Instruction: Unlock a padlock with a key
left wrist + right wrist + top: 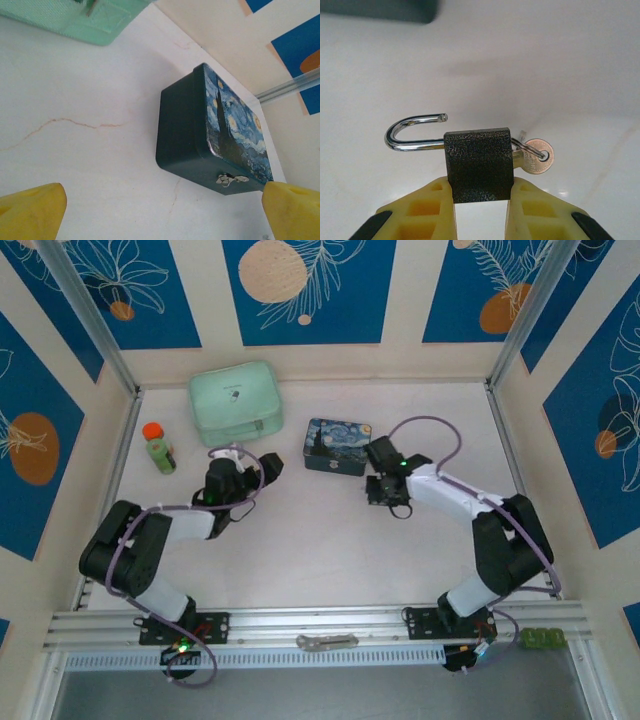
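In the right wrist view, my right gripper [480,192] is shut on the padlock [479,162], a small dark speckled block held by its sides between the yellow fingers [432,205]. Its chrome shackle [412,132] stands out to the left with the free end out of the body. The key [539,156], round-headed on a thin ring, sticks from the padlock's right side. From above, the right gripper [388,490] sits just right of the blue tin. My left gripper [262,468] is open, its fingertips [35,210] wide apart and holding nothing.
A dark blue night-sky tin [337,445] lies between the grippers, with a small clasp [231,179] on its side. A mint-green case [235,402] stands at the back. An orange-capped bottle [158,447] is at the left. A flat grey tool [325,642] lies on the front rail.
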Controlling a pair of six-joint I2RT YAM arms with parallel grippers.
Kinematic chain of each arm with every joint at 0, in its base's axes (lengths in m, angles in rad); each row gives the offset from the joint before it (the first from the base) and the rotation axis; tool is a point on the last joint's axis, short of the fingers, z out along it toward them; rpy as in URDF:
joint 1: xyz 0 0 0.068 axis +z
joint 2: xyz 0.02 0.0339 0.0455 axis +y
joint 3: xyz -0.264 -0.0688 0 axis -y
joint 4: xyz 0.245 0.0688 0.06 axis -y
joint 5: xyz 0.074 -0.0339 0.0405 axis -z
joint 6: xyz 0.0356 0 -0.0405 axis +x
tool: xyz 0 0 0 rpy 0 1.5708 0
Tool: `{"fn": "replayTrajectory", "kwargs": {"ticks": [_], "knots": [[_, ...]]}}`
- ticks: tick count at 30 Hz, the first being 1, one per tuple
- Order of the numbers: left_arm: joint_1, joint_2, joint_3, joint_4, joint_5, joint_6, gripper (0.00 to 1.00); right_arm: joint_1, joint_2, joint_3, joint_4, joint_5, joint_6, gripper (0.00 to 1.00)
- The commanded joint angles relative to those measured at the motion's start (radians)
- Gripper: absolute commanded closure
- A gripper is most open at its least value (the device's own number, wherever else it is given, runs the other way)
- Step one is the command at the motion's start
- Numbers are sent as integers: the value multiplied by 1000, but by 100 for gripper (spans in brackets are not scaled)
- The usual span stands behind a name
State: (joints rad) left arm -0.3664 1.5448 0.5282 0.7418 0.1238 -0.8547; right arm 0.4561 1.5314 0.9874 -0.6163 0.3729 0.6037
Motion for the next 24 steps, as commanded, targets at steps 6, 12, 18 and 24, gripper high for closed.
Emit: {"fn": "replayTrajectory", "kwargs": {"ticks": [6, 12, 18, 24], "knots": [[30, -126, -37, -142, -94, 85, 0, -178, 32, -66, 55, 21, 81, 80], [48, -182, -44, -204, -123, 103, 0, -177, 126, -58, 108, -2, 102, 78], [111, -279, -30, -331, -179, 175, 0, -155, 107, -80, 127, -13, 99, 49], [186, -416, 26, -526, -340, 329, 0, -172, -58, -90, 145, -21, 35, 23]]}}
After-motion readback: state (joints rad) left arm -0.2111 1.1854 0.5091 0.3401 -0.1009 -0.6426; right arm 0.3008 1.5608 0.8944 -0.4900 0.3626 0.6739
